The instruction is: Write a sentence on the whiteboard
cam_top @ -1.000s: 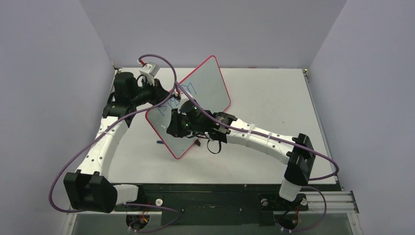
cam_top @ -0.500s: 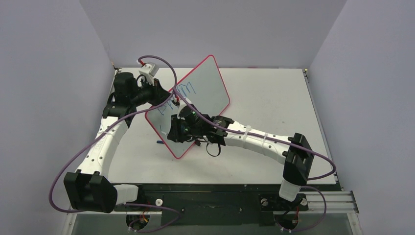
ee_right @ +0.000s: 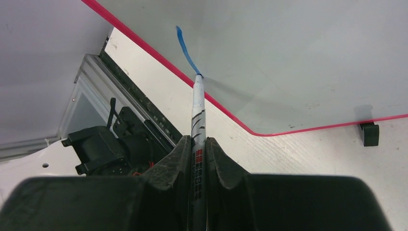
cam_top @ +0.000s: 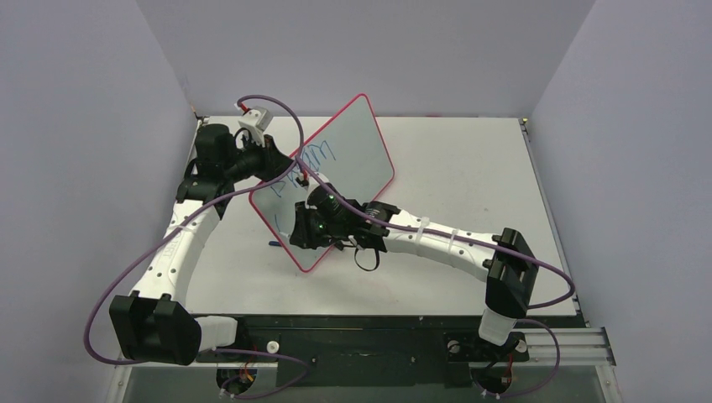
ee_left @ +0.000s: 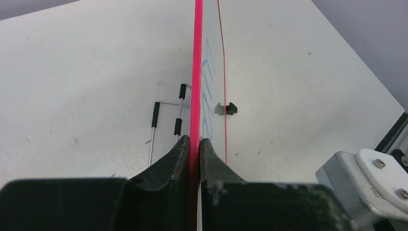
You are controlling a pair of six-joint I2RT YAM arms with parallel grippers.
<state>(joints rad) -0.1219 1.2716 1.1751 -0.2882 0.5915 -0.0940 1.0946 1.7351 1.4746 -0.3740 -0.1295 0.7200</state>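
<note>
White table (cam_top: 470,168) bears the tilted whiteboard (cam_top: 357,147); left gripper (ee_left: 194,141) pinches its rim, right gripper (ee_right: 198,139) pinches a marker (ee_right: 197,103), tip on board. Blue sentence (cam_top: 312,155) and marker print unreadable.

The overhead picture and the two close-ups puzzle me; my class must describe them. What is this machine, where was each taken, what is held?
Two robot arms are bolted at the near edge of a table. The overhead view looks down from behind them; each close-up comes from a wrist camera. The left end effector is shut on the red rim of a whiteboard, holding it tilted. The right end effector is shut on a marker, its tip on the board at a blue stroke's end. More blue writing shows elsewhere on it.
</note>
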